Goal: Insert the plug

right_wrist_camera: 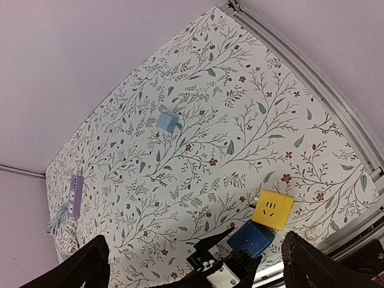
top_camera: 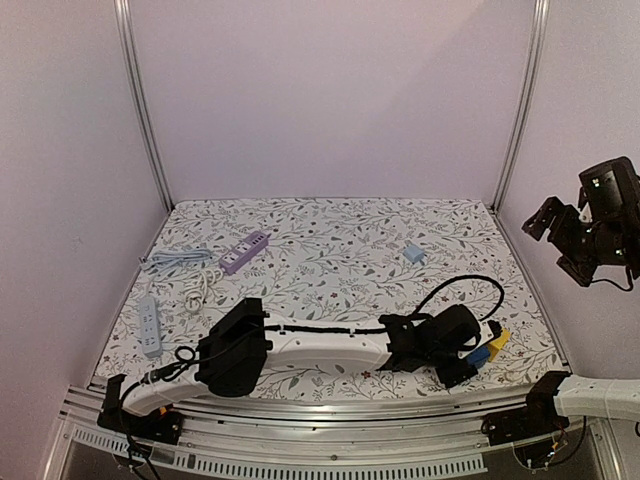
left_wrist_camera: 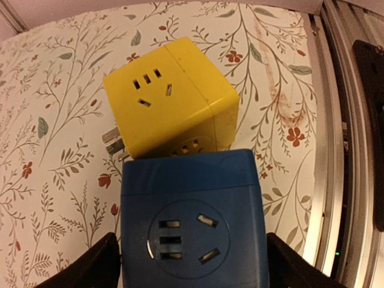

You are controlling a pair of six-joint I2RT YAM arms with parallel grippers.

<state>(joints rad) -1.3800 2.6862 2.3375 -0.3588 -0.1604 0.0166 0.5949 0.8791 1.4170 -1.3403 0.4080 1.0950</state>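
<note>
Left wrist view: the left gripper [left_wrist_camera: 192, 258] is closing on the blue socket cube [left_wrist_camera: 192, 216], and the yellow plug cube [left_wrist_camera: 168, 102] touches its far edge. The right gripper [right_wrist_camera: 195, 246] hangs spread wide. A small adapter [top_camera: 414, 255], a purple strip [top_camera: 245, 251] and a white strip [top_camera: 149, 325] lie well apart on the flowered cloth [top_camera: 340, 230]. The walls [top_camera: 330, 90] are lilac.

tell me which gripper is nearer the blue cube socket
Left. The left gripper has its fingers on both sides of the blue cube socket; the right gripper hangs open high above it, off to the right.

ahead: yellow cube [left_wrist_camera: 168, 99] against blue cube [left_wrist_camera: 192, 228] | rail [left_wrist_camera: 336, 120] close alongside | cloth [left_wrist_camera: 48, 120] open elsewhere
</note>
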